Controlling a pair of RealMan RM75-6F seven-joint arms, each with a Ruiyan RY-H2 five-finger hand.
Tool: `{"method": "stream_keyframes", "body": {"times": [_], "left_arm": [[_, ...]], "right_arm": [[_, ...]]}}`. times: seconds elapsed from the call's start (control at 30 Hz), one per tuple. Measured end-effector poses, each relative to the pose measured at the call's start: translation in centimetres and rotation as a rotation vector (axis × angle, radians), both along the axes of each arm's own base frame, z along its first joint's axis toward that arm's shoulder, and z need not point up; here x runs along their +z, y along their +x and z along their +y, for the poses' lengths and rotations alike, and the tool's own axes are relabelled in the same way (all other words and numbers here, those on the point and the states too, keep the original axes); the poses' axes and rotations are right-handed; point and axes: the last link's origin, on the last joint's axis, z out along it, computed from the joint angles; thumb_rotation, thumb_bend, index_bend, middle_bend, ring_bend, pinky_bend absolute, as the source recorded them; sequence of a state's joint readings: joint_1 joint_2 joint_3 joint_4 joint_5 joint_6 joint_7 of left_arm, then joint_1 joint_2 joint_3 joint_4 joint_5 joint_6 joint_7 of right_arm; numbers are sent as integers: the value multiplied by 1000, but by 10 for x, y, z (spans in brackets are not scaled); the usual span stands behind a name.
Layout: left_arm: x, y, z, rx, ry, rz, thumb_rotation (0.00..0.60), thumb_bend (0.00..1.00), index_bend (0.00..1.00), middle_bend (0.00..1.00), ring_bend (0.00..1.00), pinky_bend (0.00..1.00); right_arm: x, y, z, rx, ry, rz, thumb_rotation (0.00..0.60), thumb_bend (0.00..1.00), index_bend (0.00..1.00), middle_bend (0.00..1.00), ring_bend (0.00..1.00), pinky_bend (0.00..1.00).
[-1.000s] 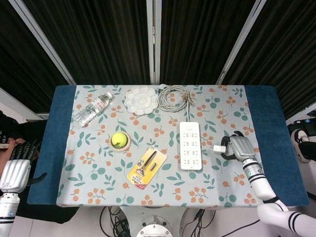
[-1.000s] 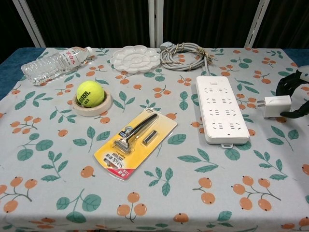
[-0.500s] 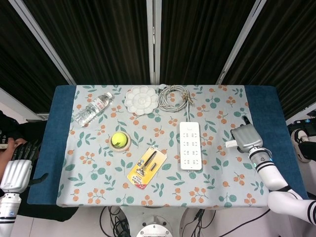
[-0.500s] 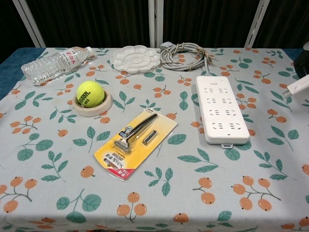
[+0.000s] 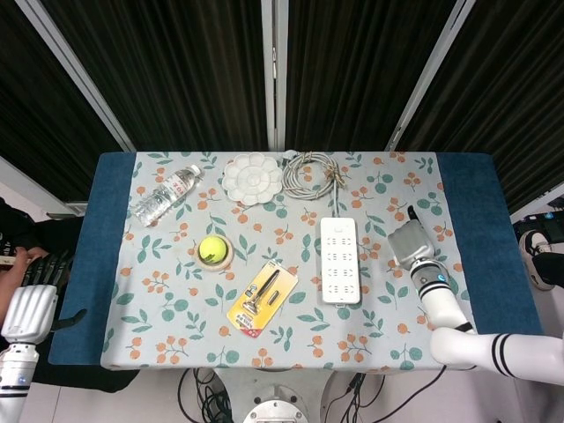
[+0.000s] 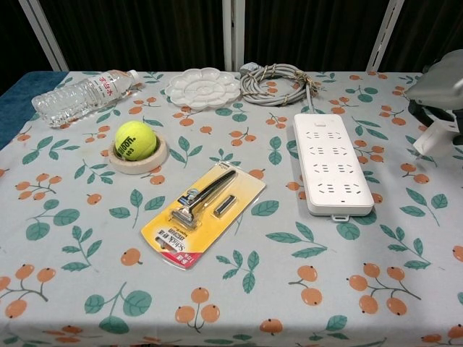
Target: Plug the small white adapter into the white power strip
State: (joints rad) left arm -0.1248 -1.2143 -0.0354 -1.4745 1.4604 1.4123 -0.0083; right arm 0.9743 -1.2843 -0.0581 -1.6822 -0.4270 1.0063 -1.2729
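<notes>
The white power strip (image 5: 339, 261) (image 6: 331, 163) lies flat on the floral cloth, right of centre, sockets up. My right hand (image 5: 407, 245) (image 6: 441, 87) hovers above the table just right of the strip and holds the small white adapter (image 6: 428, 137). In the chest view the adapter tilts down and to the left under the hand, clear of the strip. From the head view the hand hides the adapter. My left hand (image 5: 26, 313) hangs off the table's near left corner with nothing in it.
A water bottle (image 5: 165, 195) lies at the far left. A white paint palette (image 5: 252, 178) and the strip's coiled cable (image 5: 310, 173) sit at the back. A tennis ball (image 5: 212, 250) in a ring and a packaged razor (image 5: 263, 298) lie left of the strip.
My right hand lifted the adapter off the cloth, swung up and then in toward the strip, turning the adapter from level to tilted down. The left hand stayed still.
</notes>
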Motion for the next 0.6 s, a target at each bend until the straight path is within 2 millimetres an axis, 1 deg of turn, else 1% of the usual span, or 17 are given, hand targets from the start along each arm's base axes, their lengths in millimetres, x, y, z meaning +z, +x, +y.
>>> {"method": "stream_keyframes", "body": {"times": [0.13, 0.3, 0.53, 0.6], "left_arm": [[-1, -2, -1, 5, 1, -4, 600, 128, 11, 0, 0, 0], [0, -2, -1, 5, 1, -4, 600, 127, 11, 0, 0, 0], [-1, -3, -1, 7, 1, -7, 600, 127, 11, 0, 0, 0], [-1, -3, -1, 8, 1, -7, 600, 128, 11, 0, 0, 0]], "right_arm": [[-11, -1, -2, -4, 4, 11, 600, 402, 651, 526, 373, 0], [-17, -1, -2, -9, 6, -6, 600, 401, 623, 497, 363, 0], [-19, 0, -2, -19, -6, -50, 600, 392, 547, 457, 358, 0], [-20, -1, -2, -27, -10, -68, 600, 388, 511, 446, 351, 0]]}}
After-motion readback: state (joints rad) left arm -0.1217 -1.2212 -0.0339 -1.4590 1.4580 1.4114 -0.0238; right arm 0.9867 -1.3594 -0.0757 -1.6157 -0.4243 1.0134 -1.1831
